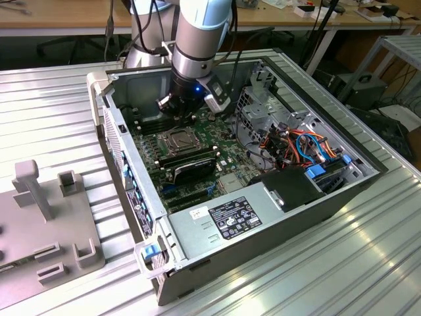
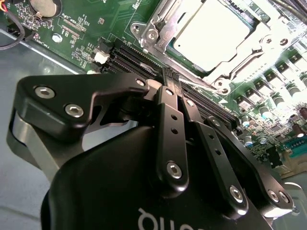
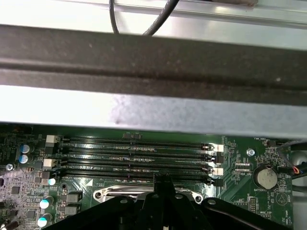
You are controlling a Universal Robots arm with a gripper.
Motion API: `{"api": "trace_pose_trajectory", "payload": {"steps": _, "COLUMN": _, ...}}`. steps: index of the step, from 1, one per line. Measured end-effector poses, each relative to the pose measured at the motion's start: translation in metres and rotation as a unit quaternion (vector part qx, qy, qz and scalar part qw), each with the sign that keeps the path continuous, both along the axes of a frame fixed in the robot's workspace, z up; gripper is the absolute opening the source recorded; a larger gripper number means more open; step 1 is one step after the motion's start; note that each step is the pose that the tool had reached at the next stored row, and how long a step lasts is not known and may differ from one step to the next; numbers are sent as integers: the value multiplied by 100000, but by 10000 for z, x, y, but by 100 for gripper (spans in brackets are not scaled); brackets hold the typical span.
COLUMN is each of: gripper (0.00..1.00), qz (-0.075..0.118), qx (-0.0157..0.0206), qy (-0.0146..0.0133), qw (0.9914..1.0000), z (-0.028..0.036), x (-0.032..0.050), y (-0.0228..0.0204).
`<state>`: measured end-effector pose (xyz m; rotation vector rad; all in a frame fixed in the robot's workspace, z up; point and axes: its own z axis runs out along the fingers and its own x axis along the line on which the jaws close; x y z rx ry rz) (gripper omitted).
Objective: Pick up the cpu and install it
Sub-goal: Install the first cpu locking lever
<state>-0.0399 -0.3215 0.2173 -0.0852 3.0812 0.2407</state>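
Install step seemingly done: cpu (image 2: 211, 33) seated in socket at upper right of frame, gripper (image 2: 169, 79) clenched on the socket's thin lever just beside.

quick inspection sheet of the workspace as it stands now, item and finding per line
surface: ribbed metal table carrying an open computer case.
job's things: cpu lies flat in the socket frame on the green motherboard, beside the memory slots.
clutter: grey fixture block on the table at the exterior view's left.
grippers: gripper shut on the socket's thin lever, its tips over the memory slots next to the socket.
cables: orange and blue bundle inside the case; black cable above the case wall.
surroundings: wooden bench behind the table.
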Motion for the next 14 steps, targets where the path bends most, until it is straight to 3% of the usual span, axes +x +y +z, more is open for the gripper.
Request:
{"api": "trace_pose_trajectory", "payload": {"steps": 7, "gripper": 11, "qz": 4, "qx": -8, "qy": 8, "qw": 100000, "z": 50, "x": 0, "y": 0}}
{"api": "trace_pose_trajectory", "payload": {"steps": 14, "gripper": 11, "qz": 7, "qx": -1, "qy": -37, "qw": 100000, "z": 150, "x": 0, "y": 0}}
